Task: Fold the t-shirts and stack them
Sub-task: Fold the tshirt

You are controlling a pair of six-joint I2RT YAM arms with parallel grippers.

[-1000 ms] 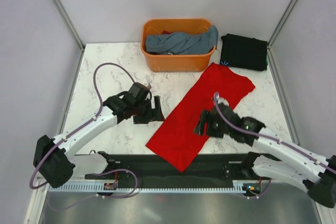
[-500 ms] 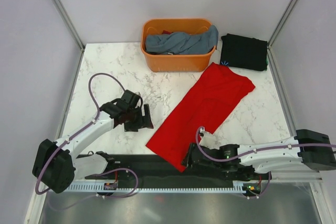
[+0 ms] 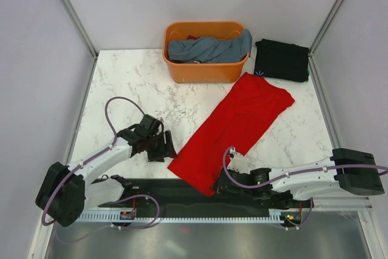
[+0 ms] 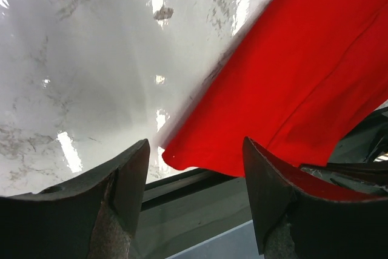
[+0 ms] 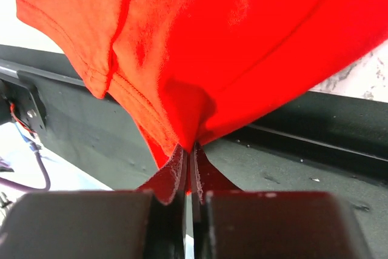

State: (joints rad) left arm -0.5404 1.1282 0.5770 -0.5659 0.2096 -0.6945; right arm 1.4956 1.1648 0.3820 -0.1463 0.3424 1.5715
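Observation:
A red t-shirt [image 3: 236, 122] lies folded lengthwise in a diagonal strip from the table's near edge toward the back right. Its near hem [image 5: 127, 98] overhangs the black rail, and my right gripper [image 5: 189, 150] is shut on that hem, bunching the cloth. In the top view my right gripper [image 3: 219, 185] sits low at the strip's near corner. My left gripper [image 3: 167, 150] hovers just left of the shirt's near-left corner [image 4: 173, 156], its jaws open and empty [image 4: 195, 168]. A folded black t-shirt [image 3: 282, 60] lies at the back right.
An orange basket [image 3: 206, 71] at the back centre holds crumpled blue-grey garments [image 3: 209, 48]. The black rail [image 3: 182, 192] runs along the table's near edge. White marble table [image 3: 127, 83] shows to the left. Frame posts stand at the back corners.
My right arm swung down from the shirt's middle to its near corner and shut on the hem. My left gripper moved nearer toward the shirt's near-left corner, its jaws narrowing somewhat.

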